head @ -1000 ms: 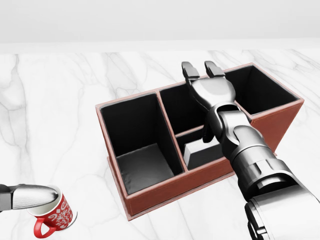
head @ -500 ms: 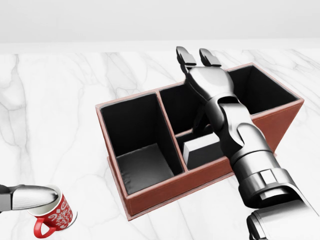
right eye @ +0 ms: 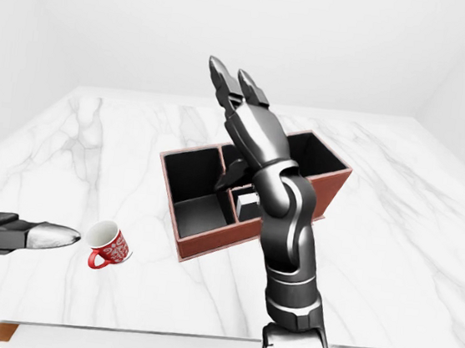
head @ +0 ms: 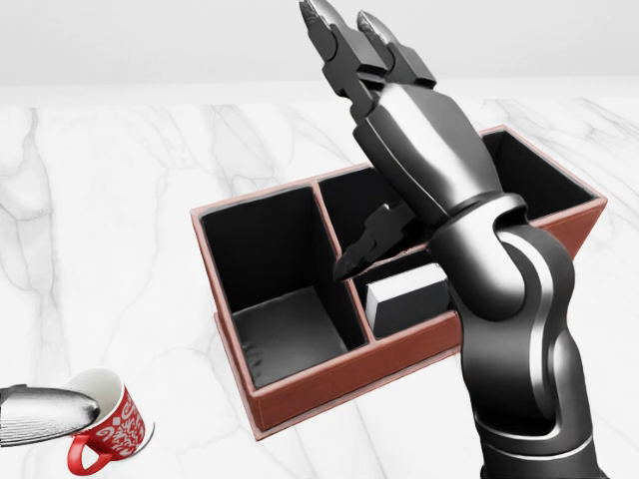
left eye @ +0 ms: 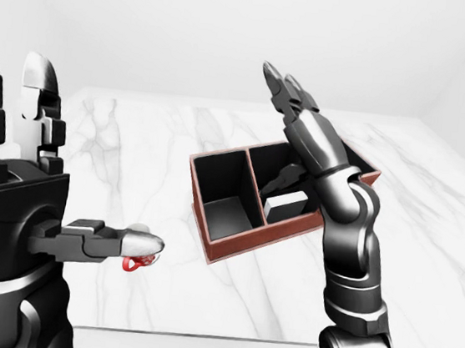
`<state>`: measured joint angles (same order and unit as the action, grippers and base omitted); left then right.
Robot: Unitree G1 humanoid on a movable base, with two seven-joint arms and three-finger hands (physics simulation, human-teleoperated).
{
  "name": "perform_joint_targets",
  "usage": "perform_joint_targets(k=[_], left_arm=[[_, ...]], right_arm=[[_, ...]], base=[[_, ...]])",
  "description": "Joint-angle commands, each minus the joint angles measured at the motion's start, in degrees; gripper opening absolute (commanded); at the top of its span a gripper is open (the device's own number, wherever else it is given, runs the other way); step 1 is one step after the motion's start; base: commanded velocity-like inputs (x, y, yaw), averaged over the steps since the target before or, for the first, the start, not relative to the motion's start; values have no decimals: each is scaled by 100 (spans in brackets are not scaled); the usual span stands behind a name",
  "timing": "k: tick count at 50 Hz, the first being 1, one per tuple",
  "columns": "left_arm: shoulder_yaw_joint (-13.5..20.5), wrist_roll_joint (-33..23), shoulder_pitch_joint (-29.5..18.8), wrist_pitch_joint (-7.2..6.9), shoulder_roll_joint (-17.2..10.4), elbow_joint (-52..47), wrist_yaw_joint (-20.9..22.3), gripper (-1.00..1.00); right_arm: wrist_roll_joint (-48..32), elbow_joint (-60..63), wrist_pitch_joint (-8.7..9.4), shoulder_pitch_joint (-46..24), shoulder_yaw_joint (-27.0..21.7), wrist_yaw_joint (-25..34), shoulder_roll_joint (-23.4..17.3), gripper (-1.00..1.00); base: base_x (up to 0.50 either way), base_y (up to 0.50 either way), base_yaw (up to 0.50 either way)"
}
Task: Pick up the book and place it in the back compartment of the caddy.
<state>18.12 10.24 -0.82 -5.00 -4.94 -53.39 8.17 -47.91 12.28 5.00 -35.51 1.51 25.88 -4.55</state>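
Note:
The red-brown caddy (head: pixel 329 384) with black compartments stands on the white marble table. The book (head: pixel 409 296), dark with white page edges, lies in the small middle compartment nearest the bottom of the head view. My right hand (head: pixel 344 140) is raised above the caddy's middle, open, with the fingers (head: pixel 339 40) pointing up and the thumb hanging over the book. It holds nothing. My left hand (left eye: pixel 91 162) is open at the left, its thumb stretched out just above a red mug (head: pixel 105 427).
The red mug with a white pattern stands near the bottom left of the head view, left of the caddy. The table's near edge (left eye: pixel 222 338) runs along the bottom of the eye views. Bare marble (head: pixel 120 200) lies left of the caddy and above it.
My right hand has lifted out of the caddy's middle and risen towards the top of the head view, fingers spread. The book stays in its compartment. The left hand sank slightly.

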Motion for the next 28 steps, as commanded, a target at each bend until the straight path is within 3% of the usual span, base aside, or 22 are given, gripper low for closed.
perform_joint_targets(k=[1, 5, 10, 16, 18, 23, 28], left_arm=[[213, 239, -19, 0, -4, -404, -13, 100], [294, 300, -34, 0, -22, -539, -59, 100], [414, 408, -71, 0, -105, -661, -194, 100], [600, 1205, -52, 0, -471, -661, -706, 100], [602, 1394, -11, 0, -578, -661, -858, 100], [667, 1943, 95, 0, -881, -661, -1241, 100], [704, 2434, 201, 0, -1194, -661, -1613, 100]], right_arm=[[407, 2936, 0, 845, 165, 1014, 342, 100], [240, 3868, 0, 1001, 369, 1390, 428, 100], [57, 4735, 0, 1065, 402, 1412, 565, 100], [-643, 4772, 0, 547, -556, 1412, 2120, 100], [-843, 4772, 0, 398, -767, 1412, 2455, 100], [-1057, 4772, 0, 39, -1214, 1412, 2455, 100], [-1256, 4772, 0, -202, -1326, 1412, 2455, 100]], base=[[0, 0, 0], [0, 0, 0], [0, 0, 0], [0, 0, 0], [0, 0, 0], [0, 0, 0], [0, 0, 0]])
